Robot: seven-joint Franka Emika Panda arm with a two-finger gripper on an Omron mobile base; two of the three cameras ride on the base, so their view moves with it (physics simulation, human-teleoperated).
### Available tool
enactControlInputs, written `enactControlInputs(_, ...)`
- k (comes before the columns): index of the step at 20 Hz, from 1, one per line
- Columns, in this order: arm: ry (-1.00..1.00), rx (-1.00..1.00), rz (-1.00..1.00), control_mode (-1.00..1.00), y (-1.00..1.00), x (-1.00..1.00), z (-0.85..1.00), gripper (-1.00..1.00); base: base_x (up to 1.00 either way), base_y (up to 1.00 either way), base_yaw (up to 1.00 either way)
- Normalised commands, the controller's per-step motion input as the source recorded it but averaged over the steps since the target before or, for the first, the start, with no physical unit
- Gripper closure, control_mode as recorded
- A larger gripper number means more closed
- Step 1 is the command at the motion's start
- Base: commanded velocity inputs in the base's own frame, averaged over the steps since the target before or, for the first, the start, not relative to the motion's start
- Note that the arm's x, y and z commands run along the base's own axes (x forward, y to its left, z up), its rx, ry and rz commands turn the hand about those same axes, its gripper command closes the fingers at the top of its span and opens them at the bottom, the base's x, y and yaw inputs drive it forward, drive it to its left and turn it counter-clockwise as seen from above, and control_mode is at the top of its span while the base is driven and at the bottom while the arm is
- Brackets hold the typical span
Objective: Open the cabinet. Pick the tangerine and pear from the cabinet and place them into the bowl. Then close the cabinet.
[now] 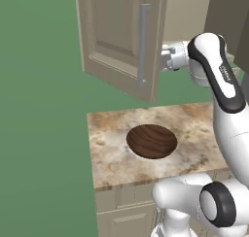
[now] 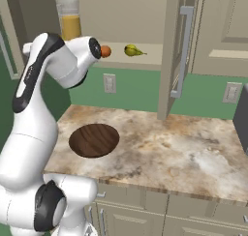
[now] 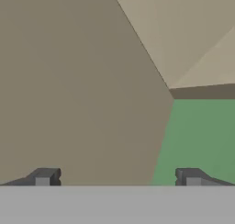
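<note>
The cabinet (image 2: 145, 17) stands open, its door (image 1: 116, 37) swung out over the counter, silver bar handle (image 1: 143, 44) facing me. On its lower shelf sit the tangerine (image 2: 105, 51) and, to its right, the pear (image 2: 133, 50). My wrist reaches up to the shelf's level just left of the tangerine; the hand itself is hidden behind the door edge and my own arm. In the hand view my gripper (image 3: 117, 178) is open with nothing between the fingertips (image 3: 43, 177), facing a beige panel and green wall. The wooden bowl (image 1: 151, 141) rests empty on the counter below.
A marbled counter (image 2: 169, 148) spreads to the right of the bowl. A tall container of orange liquid (image 2: 70, 20) stands on the shelf behind my arm. A second open door (image 2: 172, 51) hangs right of the pear. A dark appliance (image 2: 242, 119) sits at the right edge.
</note>
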Motion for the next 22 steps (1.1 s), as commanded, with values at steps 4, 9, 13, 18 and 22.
enactControlInputs(4,0.02,0.10,0.00,-1.00,0.26,-0.26,-0.09,-1.00,0.00,0.00,0.00)
enactControlInputs(9,0.01,0.00,0.00,-1.00,0.03,0.00,0.00,-1.00,0.00,0.00,0.00)
enactControlInputs(13,-0.02,-0.02,-0.01,-1.00,0.65,0.00,-0.06,-1.00,0.00,0.00,0.00)
enactControlInputs(18,-0.01,-0.05,-0.04,-1.00,0.35,0.00,0.00,-1.00,0.00,0.00,0.00)
enactControlInputs(22,0.00,0.01,-0.04,-1.00,-0.43,-0.01,0.03,-1.00,0.00,0.00,0.00)
